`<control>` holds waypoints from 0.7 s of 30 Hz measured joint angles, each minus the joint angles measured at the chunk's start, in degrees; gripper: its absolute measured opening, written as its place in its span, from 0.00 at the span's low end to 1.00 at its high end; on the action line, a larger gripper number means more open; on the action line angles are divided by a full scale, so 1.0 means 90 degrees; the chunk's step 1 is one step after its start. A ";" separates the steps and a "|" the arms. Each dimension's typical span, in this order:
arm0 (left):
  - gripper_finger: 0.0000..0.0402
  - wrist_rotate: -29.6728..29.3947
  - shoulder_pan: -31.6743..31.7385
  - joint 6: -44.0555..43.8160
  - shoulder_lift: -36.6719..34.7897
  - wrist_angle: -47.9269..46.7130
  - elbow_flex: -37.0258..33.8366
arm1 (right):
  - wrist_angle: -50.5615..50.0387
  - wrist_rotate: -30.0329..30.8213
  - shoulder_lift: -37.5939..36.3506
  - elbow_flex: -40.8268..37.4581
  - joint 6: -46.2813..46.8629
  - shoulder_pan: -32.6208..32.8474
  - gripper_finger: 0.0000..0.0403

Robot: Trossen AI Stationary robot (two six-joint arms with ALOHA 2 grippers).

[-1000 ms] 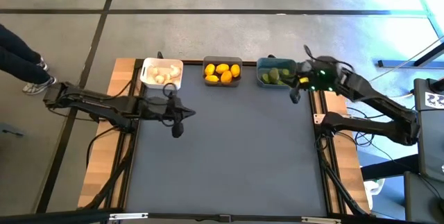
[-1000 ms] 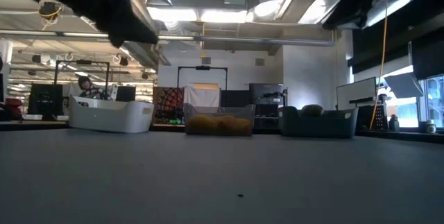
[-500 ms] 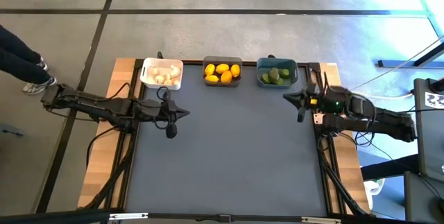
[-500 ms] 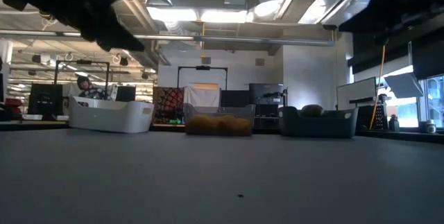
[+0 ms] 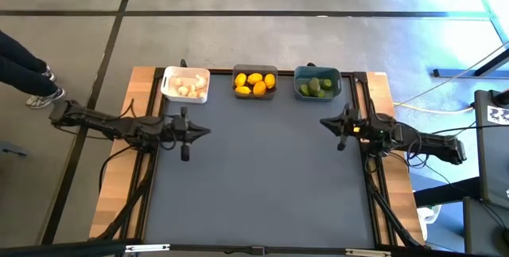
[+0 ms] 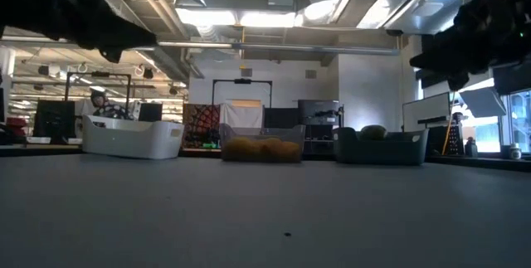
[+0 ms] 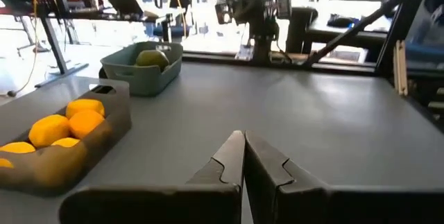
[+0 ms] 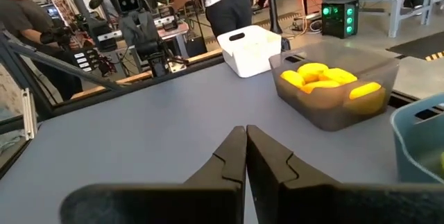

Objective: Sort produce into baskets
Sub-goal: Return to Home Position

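Note:
Three baskets stand in a row at the table's far edge. The white basket (image 5: pixel 185 84) holds whitish bulbs, the dark grey basket (image 5: pixel 254 83) holds yellow-orange ovals (image 7: pixel 66 125), and the teal-blue basket (image 5: pixel 317 83) holds dark green ovals (image 7: pixel 152 58). My left gripper (image 5: pixel 208 130) is shut and holds nothing; it hangs over the table's left side, pointing toward the right. My right gripper (image 5: pixel 322 121) is shut and holds nothing; it hangs over the table's right side, pointing toward the left. Both stand clear of the baskets.
The grey table top (image 5: pixel 262 169) lies bare between the two arms. Wooden strips (image 5: pixel 111 201) run along the left and right sides. In the room beyond the table stand people (image 8: pixel 229 2), desks and equipment.
Both arms have drawn back toward their own sides of the table. My right gripper has come down from over the teal-blue basket toward the table's near edge and turned level. My left gripper has slid toward the left edge. Both stayed shut.

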 joint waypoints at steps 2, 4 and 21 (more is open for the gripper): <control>0.00 0.0000 -0.0011 0.0007 -0.0347 -0.0002 -0.0152 | 0.0034 -0.0031 -0.0129 -0.0130 -0.0002 0.0000 0.03; 0.01 -0.0001 -0.0009 0.0008 -0.0702 -0.0004 -0.0310 | 0.0048 -0.0036 -0.0251 -0.0257 -0.0018 0.0000 0.03; 0.01 -0.0087 -0.0004 -0.0294 -0.2923 -0.0741 -0.1053 | 0.0086 -0.0685 -0.0347 -0.0359 -0.0213 -0.0006 0.04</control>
